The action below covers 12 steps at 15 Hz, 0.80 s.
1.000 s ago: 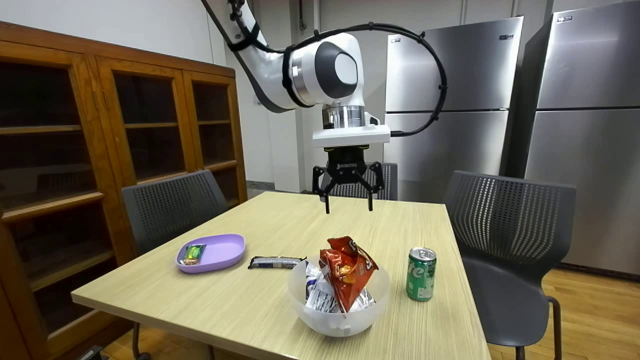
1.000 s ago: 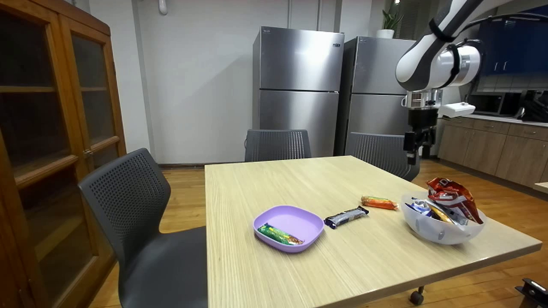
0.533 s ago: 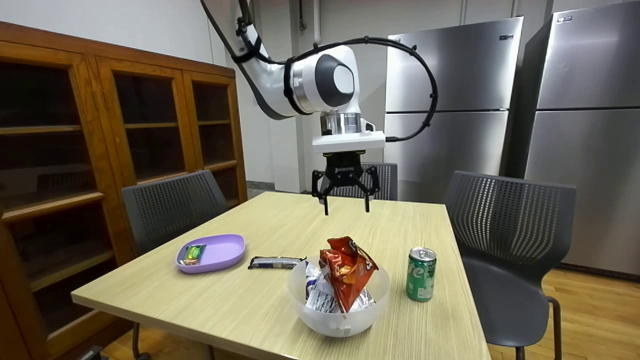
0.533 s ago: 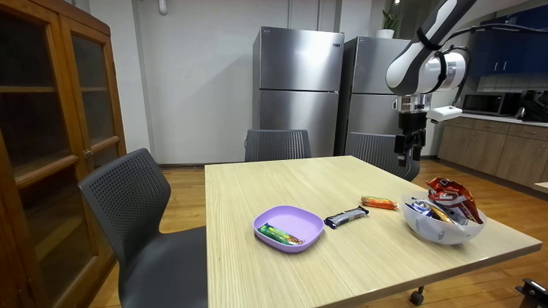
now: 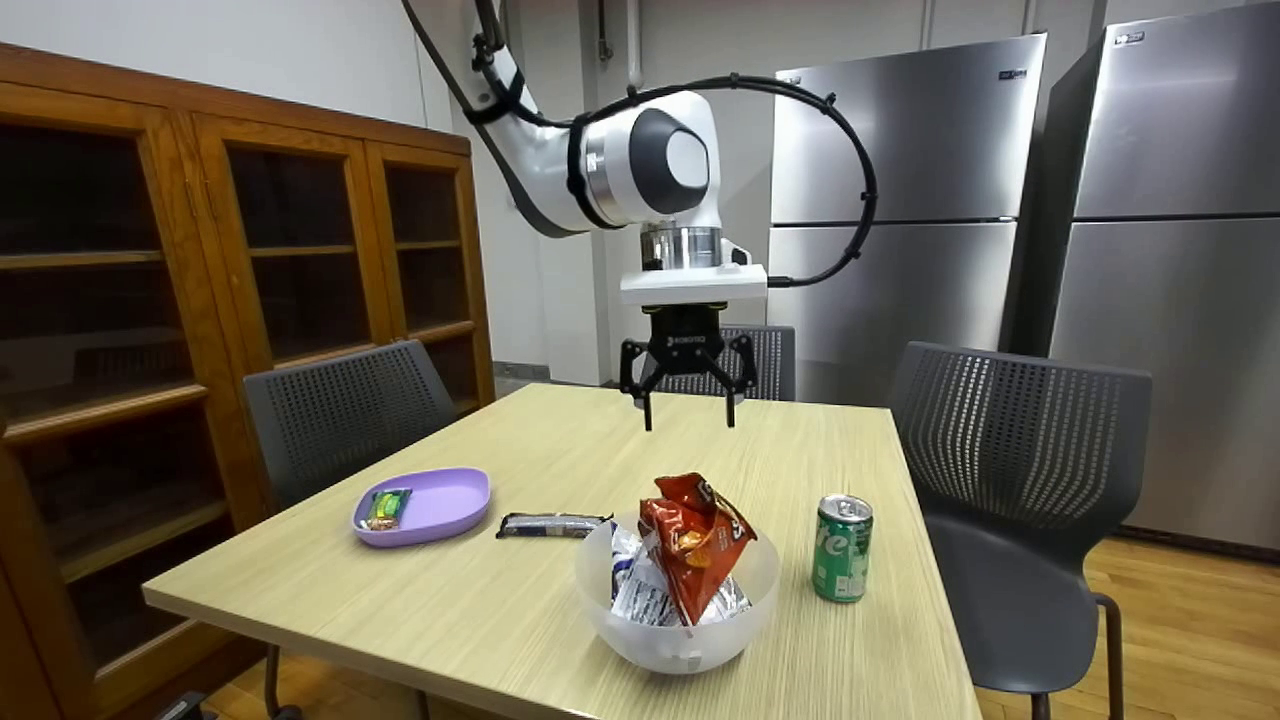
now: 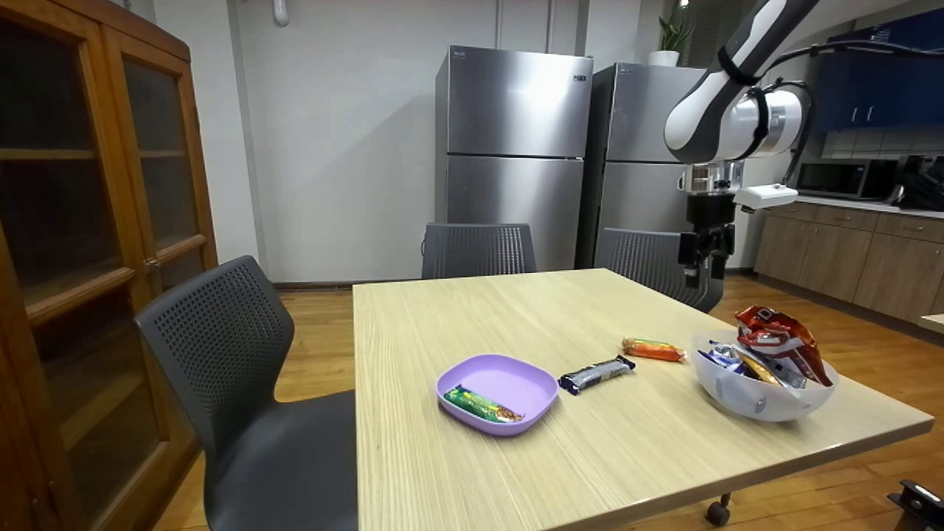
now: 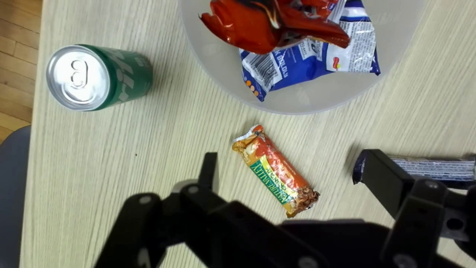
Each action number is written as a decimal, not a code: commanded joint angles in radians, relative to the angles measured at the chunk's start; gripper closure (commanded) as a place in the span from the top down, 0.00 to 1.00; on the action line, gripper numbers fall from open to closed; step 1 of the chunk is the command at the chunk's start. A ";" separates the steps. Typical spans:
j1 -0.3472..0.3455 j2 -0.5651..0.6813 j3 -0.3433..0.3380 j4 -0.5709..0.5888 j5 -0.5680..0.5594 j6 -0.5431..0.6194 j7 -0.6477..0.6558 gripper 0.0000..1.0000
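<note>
- Wrist view: jaws spread wide, raised well above the pale wood-grain worktop (image 7: 111,156).
- Nearest item: orange, oblong, glossy-wrapped granola bar (image 7: 277,173). Position: flat on the worktop, set diagonally, visible to me through the gap of the jaws.
- Translucent white plastic bowl (image 7: 308,103): near the granola bar, apart from it. Contents include a crumpled red chip bag (image 7: 253,29) lying over a blue-and-white snack bag (image 7: 308,67).
- Green cylindrical metal can (image 7: 111,78): upright beside the bowl, not touching.
- In an exterior view, I see a dark-blue-and-silver wrapped bar (image 6: 597,374) just beside a shallow lilac plastic tray (image 6: 516,376); the tray carries a green-wrapped bar (image 6: 483,404).
</note>
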 commanded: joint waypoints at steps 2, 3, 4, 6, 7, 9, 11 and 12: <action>-0.007 -0.022 0.015 0.006 0.038 -0.057 0.112 1.00; -0.005 -0.022 0.014 0.007 0.044 -0.060 0.138 1.00; -0.005 -0.022 0.013 0.007 0.051 -0.060 0.162 1.00; -0.005 -0.022 0.013 0.006 0.063 -0.055 0.199 1.00; -0.004 -0.023 0.012 0.006 0.069 -0.053 0.216 1.00; -0.004 -0.023 0.012 0.005 0.080 -0.053 0.239 1.00; -0.003 -0.024 0.010 0.004 0.084 -0.054 0.258 1.00; 0.001 -0.023 0.005 0.006 0.084 -0.056 0.286 1.00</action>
